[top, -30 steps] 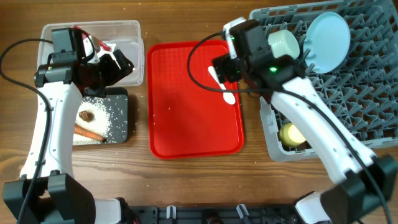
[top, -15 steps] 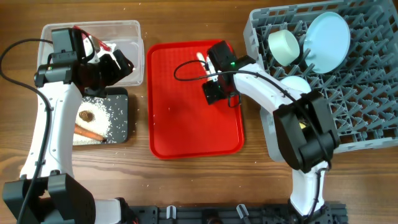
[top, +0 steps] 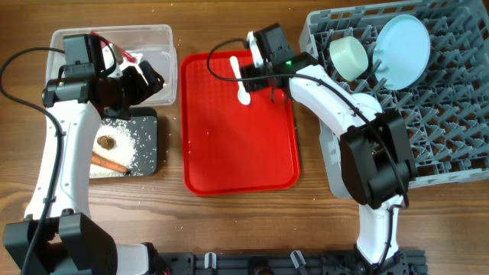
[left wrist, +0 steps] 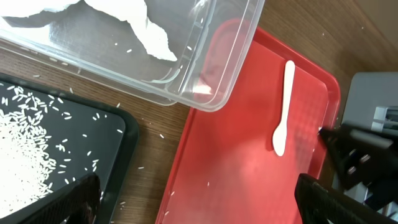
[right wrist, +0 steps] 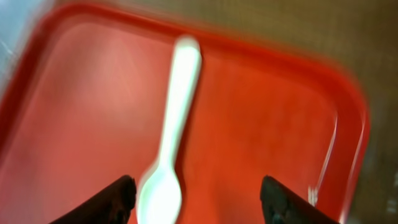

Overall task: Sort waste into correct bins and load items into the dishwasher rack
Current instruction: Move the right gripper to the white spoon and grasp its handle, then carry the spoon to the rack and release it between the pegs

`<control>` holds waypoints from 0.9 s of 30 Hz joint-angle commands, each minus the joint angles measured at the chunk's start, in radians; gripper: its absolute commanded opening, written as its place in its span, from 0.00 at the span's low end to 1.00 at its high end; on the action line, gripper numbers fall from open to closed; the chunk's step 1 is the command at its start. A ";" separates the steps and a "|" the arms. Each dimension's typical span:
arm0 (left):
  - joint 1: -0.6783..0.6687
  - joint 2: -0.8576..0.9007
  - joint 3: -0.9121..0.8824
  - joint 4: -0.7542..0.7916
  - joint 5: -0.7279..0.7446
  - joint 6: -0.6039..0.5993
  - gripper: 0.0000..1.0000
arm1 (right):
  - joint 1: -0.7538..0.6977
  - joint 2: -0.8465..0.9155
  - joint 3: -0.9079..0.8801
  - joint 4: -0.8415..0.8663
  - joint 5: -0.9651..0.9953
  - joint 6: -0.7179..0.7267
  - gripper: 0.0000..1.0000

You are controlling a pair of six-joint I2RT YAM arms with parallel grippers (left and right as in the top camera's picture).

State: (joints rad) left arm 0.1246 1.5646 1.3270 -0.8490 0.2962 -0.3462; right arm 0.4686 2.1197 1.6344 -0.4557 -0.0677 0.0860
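The white plastic spoon (top: 239,81) lies loose at the far end of the flat red tray (top: 229,153). My right gripper (top: 255,72) hangs open just above it. In the right wrist view the spoon (right wrist: 171,146) has its bowl close to the left finger of that gripper (right wrist: 202,202). My left gripper (top: 149,76) is open and empty at the near right corner of the clear tub (top: 114,38), above the tray's left edge (left wrist: 199,208). The tub holds the red wrapper (top: 126,56) and the white tissue (left wrist: 140,28). The black tray (top: 149,149) holds rice (top: 130,141), the brown lump (top: 105,141) and the carrot stick (top: 109,163).
The grey dishwasher rack (top: 443,137) fills the right side. It holds the pale green bowl (top: 350,57), the light blue plate (top: 403,50) and the yellow cup (top: 359,164). A few rice grains lie on the wood between the black tray and the red tray.
My right arm has swung left from the rack's edge to the far end of the red tray. The spoon now lies farther left and back. The left arm has not moved.
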 commanded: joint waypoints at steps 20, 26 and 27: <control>0.001 -0.022 0.002 0.003 -0.006 -0.005 1.00 | 0.049 0.263 0.024 -0.005 0.118 0.045 0.27; 0.001 -0.022 0.002 0.003 -0.006 -0.005 1.00 | 0.047 0.262 0.024 -0.135 0.123 0.045 0.04; 0.001 -0.022 0.002 0.003 -0.006 -0.005 1.00 | 0.047 0.259 0.024 -0.152 0.119 0.044 0.04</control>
State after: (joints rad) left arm 0.1246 1.5646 1.3270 -0.8482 0.2962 -0.3462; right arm 0.5163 2.3043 1.7149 -0.5350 0.0395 0.1268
